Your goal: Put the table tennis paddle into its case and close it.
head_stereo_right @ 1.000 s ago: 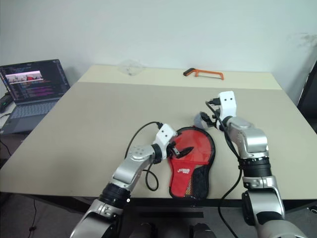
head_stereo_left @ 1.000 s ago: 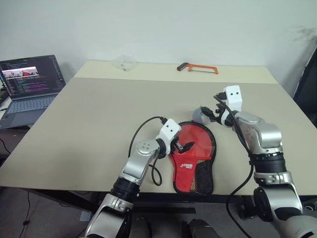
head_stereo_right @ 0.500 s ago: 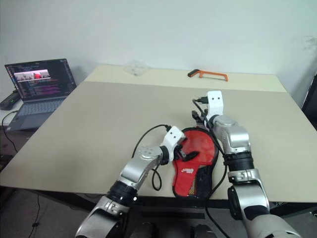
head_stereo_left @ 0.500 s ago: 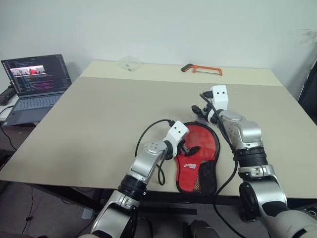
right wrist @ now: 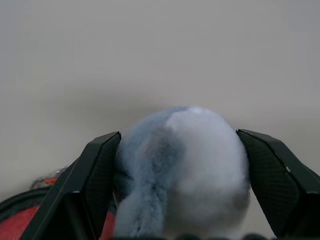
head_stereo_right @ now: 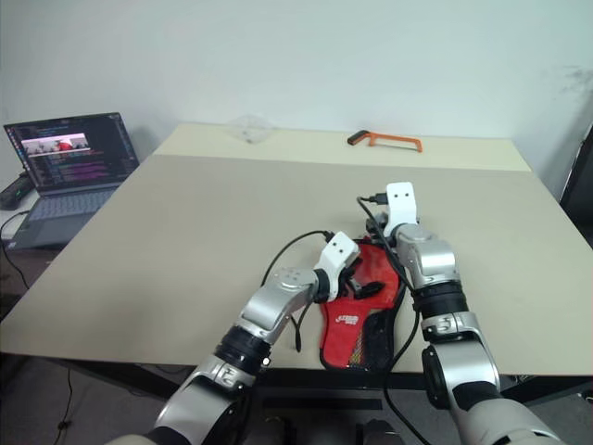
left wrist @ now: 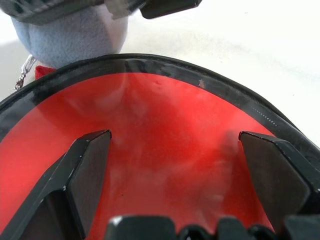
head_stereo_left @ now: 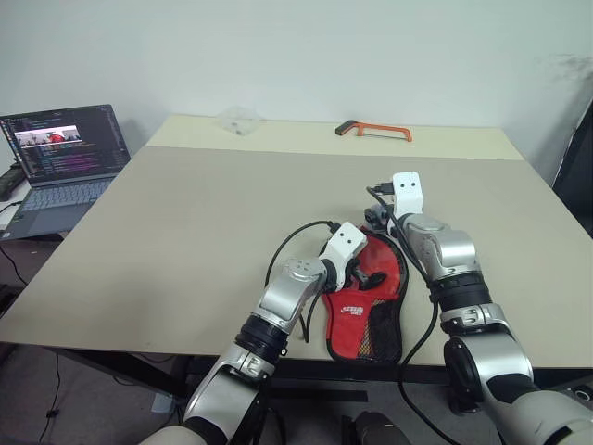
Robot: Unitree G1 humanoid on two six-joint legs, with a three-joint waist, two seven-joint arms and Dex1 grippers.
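The case [head_stereo_left: 357, 324] lies flat near the table's front edge, red side up, with a small logo, a black mesh pocket and black zipper edging [left wrist: 165, 67]. My left gripper [head_stereo_left: 367, 277] hovers low over its round red part, open, with nothing between the fingers [left wrist: 90, 165]. My right gripper [head_stereo_left: 378, 221] is at the case's far end, open, with a grey-blue fluffy ball [right wrist: 185, 165] sitting between its fingers [right wrist: 100, 170]. The ball hangs on the case's rim [left wrist: 70, 40]. The table tennis paddle is hidden.
An orange-framed hacksaw [head_stereo_left: 372, 130] and a clear plastic item [head_stereo_left: 239, 118] lie at the far side of the beige table [head_stereo_left: 185, 232]. An open laptop [head_stereo_left: 60, 153] stands on a side surface to the left. The case's handle end is close to the table's front edge.
My right gripper has come down and in to the case's far end, so that the fluffy ball now sits between its fingers. My left gripper has shifted right over the red face. The camera has shifted too.
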